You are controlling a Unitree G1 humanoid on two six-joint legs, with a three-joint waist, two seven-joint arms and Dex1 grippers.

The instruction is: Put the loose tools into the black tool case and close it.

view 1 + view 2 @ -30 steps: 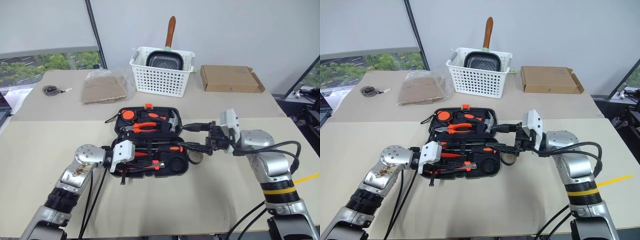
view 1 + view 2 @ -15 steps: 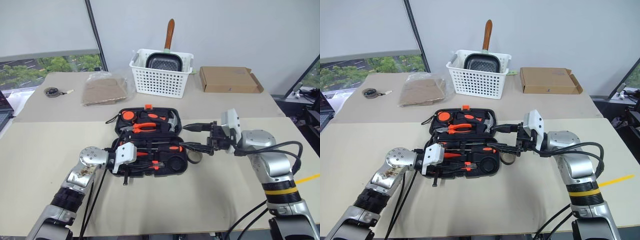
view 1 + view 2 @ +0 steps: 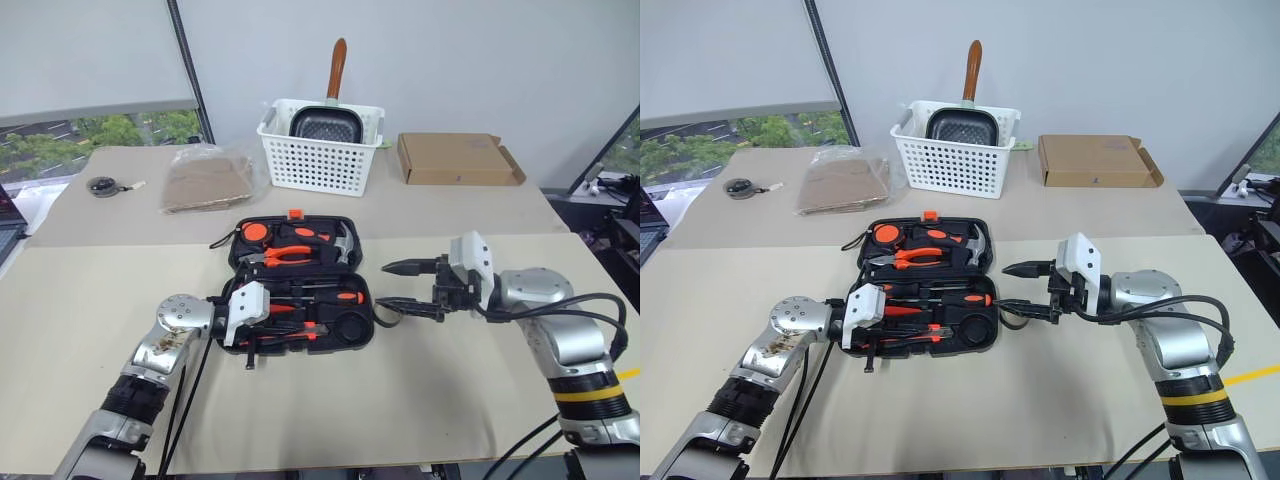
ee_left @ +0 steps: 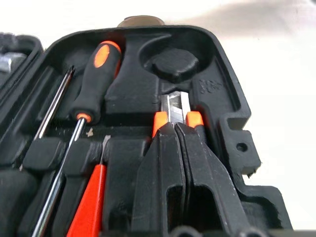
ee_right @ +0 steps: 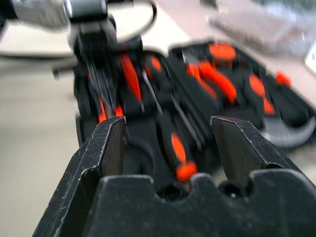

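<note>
The left gripper (image 3: 262,322) reaches in from the near left over the near half of the black tool case (image 3: 300,278), its jaws clenched flat together with nothing between them; in the left wrist view their tips sit right at the orange-black utility knife (image 4: 176,111), which lies in its moulded slot. Beside the knife in that near half lie a large orange-and-black-handled screwdriver (image 4: 94,81) and a slim small orange screwdriver (image 4: 89,205), each bedded in its slot, while the round recess (image 4: 173,61) at the case's right end holds nothing. The case lies open flat on the beige worktop (image 3: 420,390), slightly left of centre, its far half carrying orange-handled pliers (image 3: 290,254) and a hammer (image 3: 340,243), and a small orange latch (image 3: 297,212) at the far edge. To the right of the case the right gripper (image 3: 402,285) points left toward it, jaws released and spread wide, empty, just clear of the case's right edge. The small grey-brown tape roll (image 3: 385,312) lies on the worktop just beside the case's near right corner, partly hidden by the lower jaw. Farther back stand a bagged stack of brown sheets (image 3: 205,178), a white plastic basket (image 3: 320,150) with a dark pan (image 3: 325,122) in it, and a flat cardboard box (image 3: 455,158); a round tape measure (image 3: 102,184) lies at far left.
</note>
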